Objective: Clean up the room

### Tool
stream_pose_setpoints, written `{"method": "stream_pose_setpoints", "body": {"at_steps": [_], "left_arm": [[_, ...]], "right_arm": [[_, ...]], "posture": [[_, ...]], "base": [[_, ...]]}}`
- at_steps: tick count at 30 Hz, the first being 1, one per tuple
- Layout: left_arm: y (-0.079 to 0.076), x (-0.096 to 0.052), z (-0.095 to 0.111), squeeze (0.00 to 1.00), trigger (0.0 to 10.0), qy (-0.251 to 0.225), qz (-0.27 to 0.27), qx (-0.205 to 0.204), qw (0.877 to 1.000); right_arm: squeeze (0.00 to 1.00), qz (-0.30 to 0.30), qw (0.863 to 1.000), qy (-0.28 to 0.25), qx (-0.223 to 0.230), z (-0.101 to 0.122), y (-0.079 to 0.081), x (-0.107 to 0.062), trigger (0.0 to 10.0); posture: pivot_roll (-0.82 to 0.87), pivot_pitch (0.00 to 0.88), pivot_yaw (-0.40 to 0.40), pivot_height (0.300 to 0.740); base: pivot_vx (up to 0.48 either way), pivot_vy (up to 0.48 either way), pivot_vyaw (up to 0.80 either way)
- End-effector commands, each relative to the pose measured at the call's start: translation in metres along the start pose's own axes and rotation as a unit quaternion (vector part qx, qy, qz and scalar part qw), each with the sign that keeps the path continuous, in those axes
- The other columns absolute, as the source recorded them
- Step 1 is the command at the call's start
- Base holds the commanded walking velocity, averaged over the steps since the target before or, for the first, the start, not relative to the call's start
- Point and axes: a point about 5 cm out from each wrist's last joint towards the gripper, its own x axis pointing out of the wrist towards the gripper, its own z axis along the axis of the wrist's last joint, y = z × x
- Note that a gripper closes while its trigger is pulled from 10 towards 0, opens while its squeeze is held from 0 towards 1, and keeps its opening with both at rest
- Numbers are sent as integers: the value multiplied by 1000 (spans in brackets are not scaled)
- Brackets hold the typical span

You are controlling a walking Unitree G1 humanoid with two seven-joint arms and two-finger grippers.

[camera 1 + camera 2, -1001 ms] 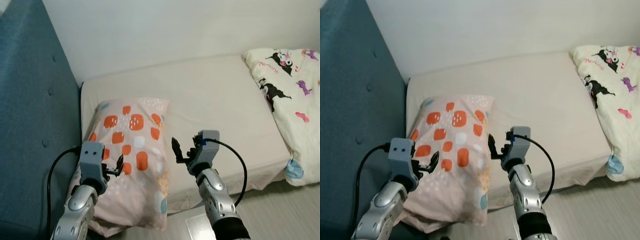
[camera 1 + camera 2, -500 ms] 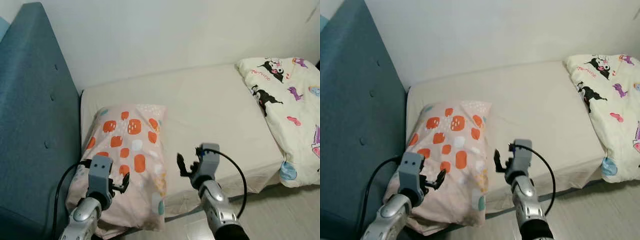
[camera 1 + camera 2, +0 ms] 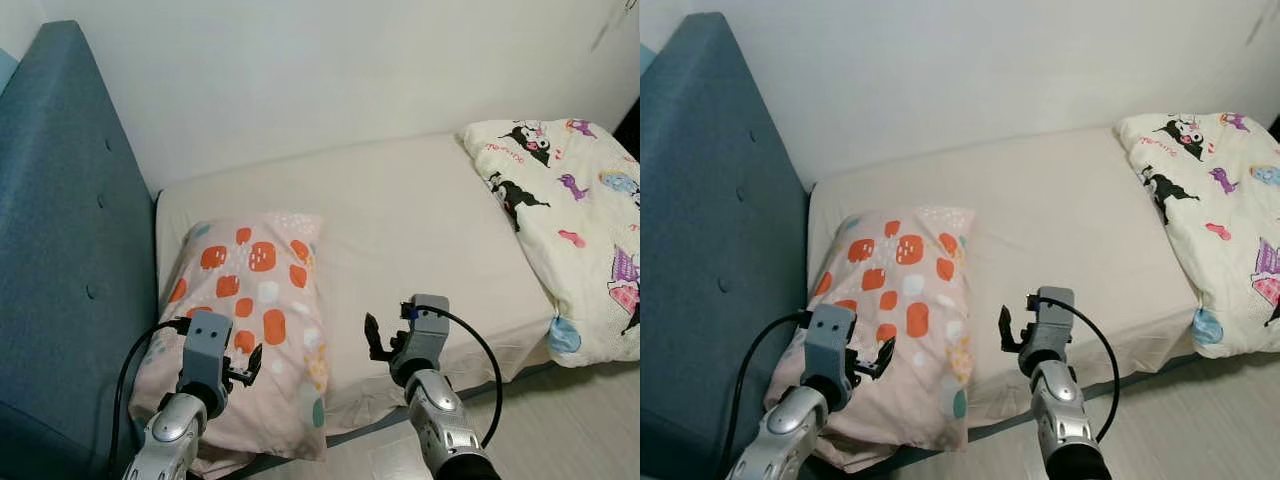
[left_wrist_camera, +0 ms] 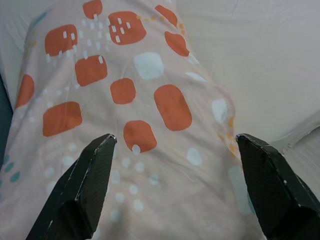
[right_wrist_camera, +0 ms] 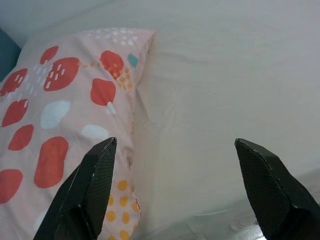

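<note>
Orange-spotted and pale pink, the pillow (image 3: 248, 335) lies at the head of the bed (image 3: 420, 220), beside the blue headboard (image 3: 60, 270), its near end hanging over the mattress edge. Both grippers have drawn back from it within the last second: the left gripper (image 3: 248, 365) hovers over its near end, the right gripper (image 3: 372, 338) beside it above the sheet, fingers spread wide, holding nothing. A cartoon-print quilt (image 3: 570, 220) lies bunched at the foot, probably the next job.
</note>
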Motion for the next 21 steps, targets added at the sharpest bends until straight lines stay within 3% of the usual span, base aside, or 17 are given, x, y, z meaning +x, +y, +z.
{"method": "stream_pose_setpoints", "body": {"at_steps": [1, 10, 18, 21], "left_arm": [[-2, -2, -7, 0, 10000, 11, 2, 2, 1000], [12, 6, -2, 0, 10000, -18, 75, -23, 997], [5, 7, 7, 0, 10000, -40, 35, -10, 999], [3, 6, 6, 0, 10000, -38, 32, -10, 999]], "right_arm": [[0, 4, 1000, 4, -6, -3, 1, -1, 10000], [0, 23, 999, -4, -24, -3, 5, -1, 10000], [0, 43, 998, -21, -44, 3, 9, 2, 10000], [0, 44, 998, -23, -45, 4, 9, 2, 10000]], "posture": [[49, 117, -11, 730], [45, 120, -15, 730], [43, 117, -14, 730], [44, 117, -14, 730]], "base": [[0, 0, 0], [0, 0, 0], [0, 0, 0], [0, 0, 756]]}}
